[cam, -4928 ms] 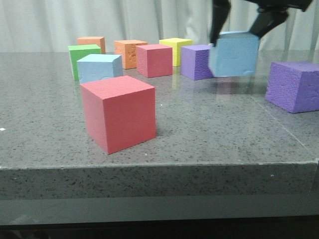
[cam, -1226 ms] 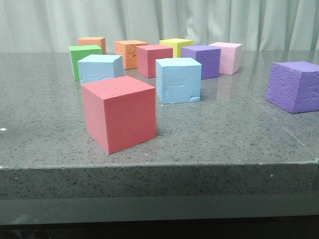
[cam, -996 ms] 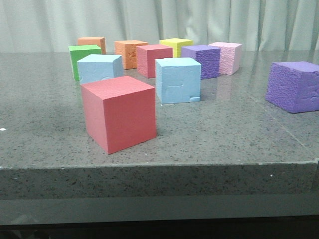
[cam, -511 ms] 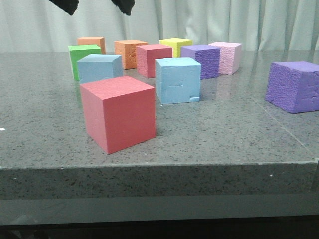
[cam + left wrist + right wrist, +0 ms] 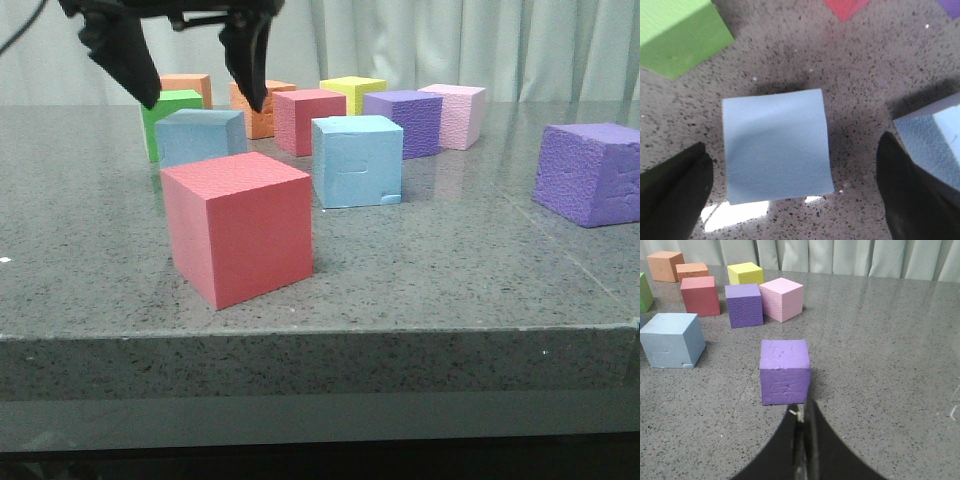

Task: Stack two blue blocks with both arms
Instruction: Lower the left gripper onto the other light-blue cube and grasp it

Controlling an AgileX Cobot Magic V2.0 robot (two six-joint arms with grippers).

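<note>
Two blue blocks rest apart on the table: one at the left (image 5: 198, 138), behind the big red cube, and one in the middle (image 5: 357, 160). My left gripper (image 5: 204, 100) hangs open just above the left blue block, a finger on either side. In the left wrist view this blue block (image 5: 776, 145) lies between the wide-apart fingers of the left gripper (image 5: 792, 167), untouched, and the other blue block (image 5: 940, 135) shows beyond one finger. My right gripper (image 5: 802, 412) is shut and empty, well away from a purple cube (image 5: 785, 372), with the middle blue block (image 5: 672, 340) farther off.
A large red cube (image 5: 240, 225) stands near the table's front edge. Behind the left blue block are a green cube (image 5: 165, 105) and orange cubes (image 5: 262, 105). A red (image 5: 308, 120), a yellow (image 5: 352, 95), a purple (image 5: 405, 122) and a pink cube (image 5: 455, 115) line the back. Another purple cube (image 5: 590, 175) sits right.
The right arm set the middle blue block down and left the front view. The left gripper has come down from the top edge, open, over the left blue block.
</note>
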